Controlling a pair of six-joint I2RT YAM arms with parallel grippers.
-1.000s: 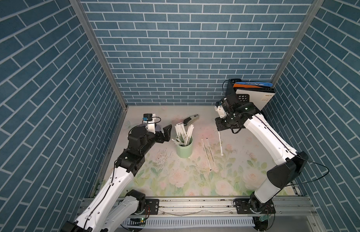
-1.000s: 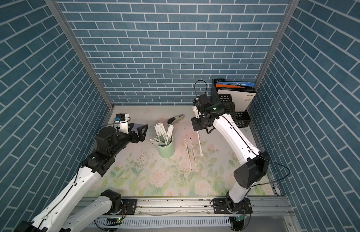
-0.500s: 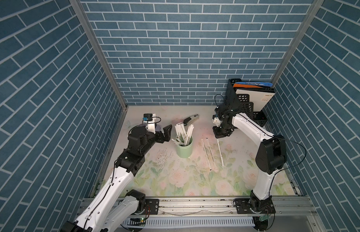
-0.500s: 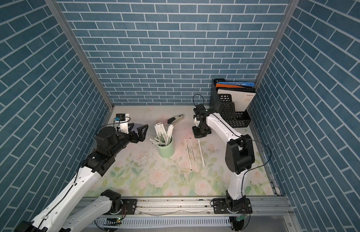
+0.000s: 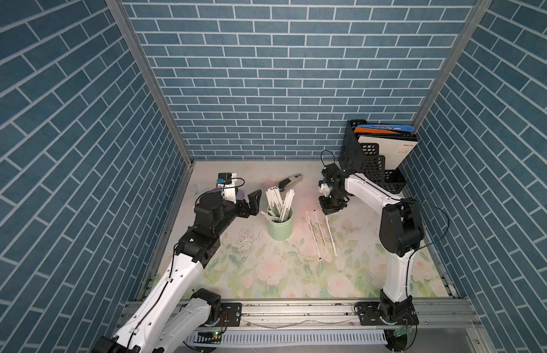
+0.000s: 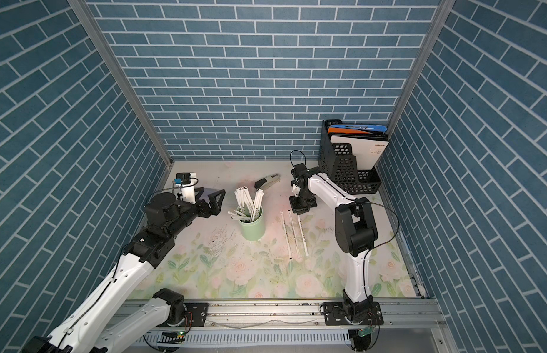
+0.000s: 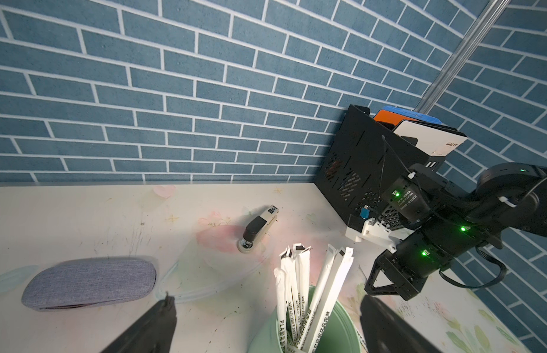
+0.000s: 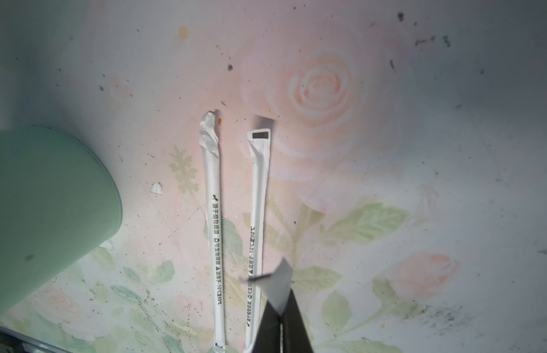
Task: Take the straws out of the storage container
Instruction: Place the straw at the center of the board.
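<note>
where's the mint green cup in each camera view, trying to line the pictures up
Top views: the cup stands mid-table between the two arms, in both top views.
Left wrist: the cup is close in the foreground, cut off by the frame edge.
Right wrist: only its outer wall shows, cropped at the frame edge.
Shared landmark: the white straws, standing in it, and lying flat beside it in the right wrist view.

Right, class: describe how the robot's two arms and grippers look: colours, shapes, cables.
The left arm and right arm have white tube-like links, chunky black joints and thin black cables. The left gripper and right gripper are black, with flat tapering fingers. Green lights glow on the right wrist.
</note>
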